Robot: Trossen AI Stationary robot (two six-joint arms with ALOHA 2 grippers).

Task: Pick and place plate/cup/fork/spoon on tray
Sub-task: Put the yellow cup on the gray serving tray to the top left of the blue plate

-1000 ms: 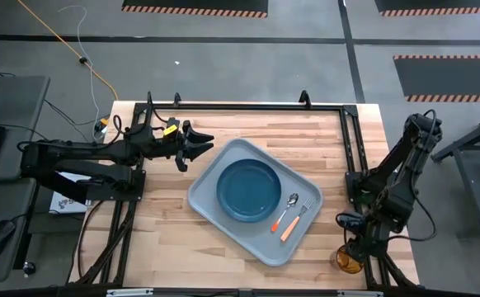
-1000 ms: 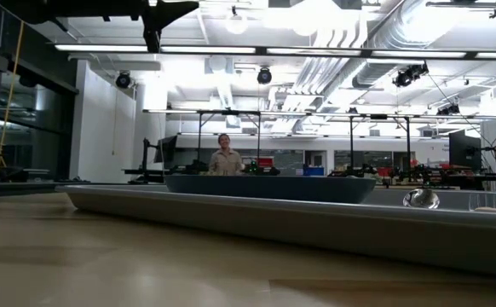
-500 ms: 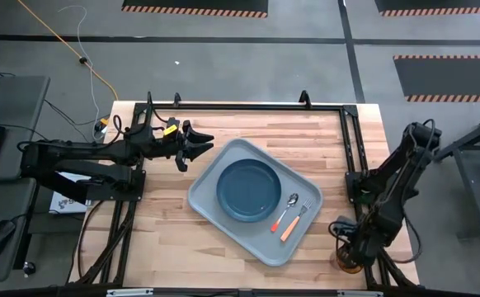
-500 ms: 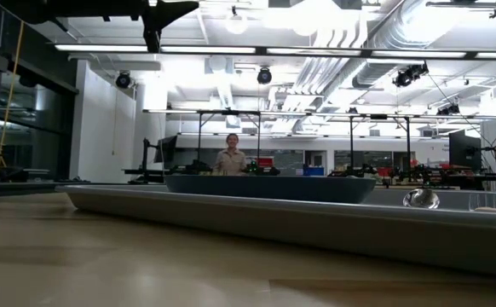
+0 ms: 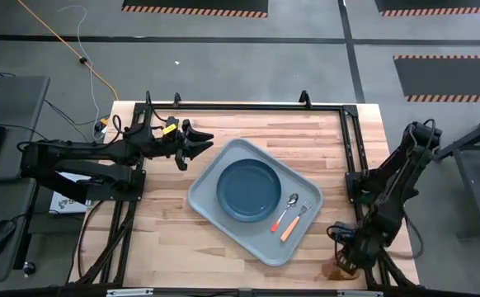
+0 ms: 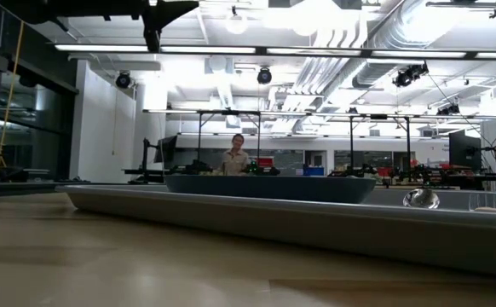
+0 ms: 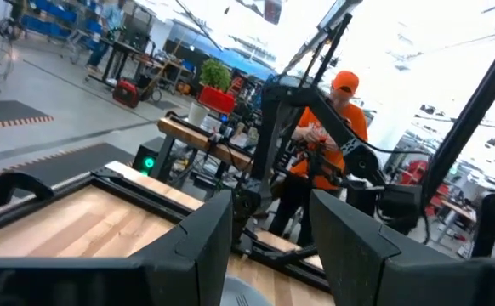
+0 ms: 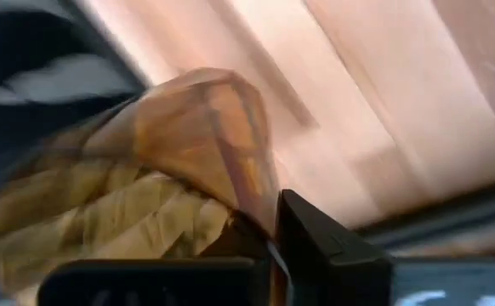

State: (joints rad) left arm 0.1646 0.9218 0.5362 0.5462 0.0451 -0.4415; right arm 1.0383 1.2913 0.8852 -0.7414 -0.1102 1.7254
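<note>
- Right gripper [image 5: 345, 262] pinches the cup [image 8: 145, 178] at the table's [image 5: 166, 247] near right corner, off the tray [image 5: 211, 206].
- Left gripper [image 5: 197, 145], fingers spread, hovers by the tray's far left edge.

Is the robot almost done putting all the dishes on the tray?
Nearly. The plate, spoon and fork already lie on the tray. The right gripper is down at the table's near right corner, closed on the amber cup, which is off the tray. The left gripper waits open beside the tray. Only the cup is left to bring over.
</note>
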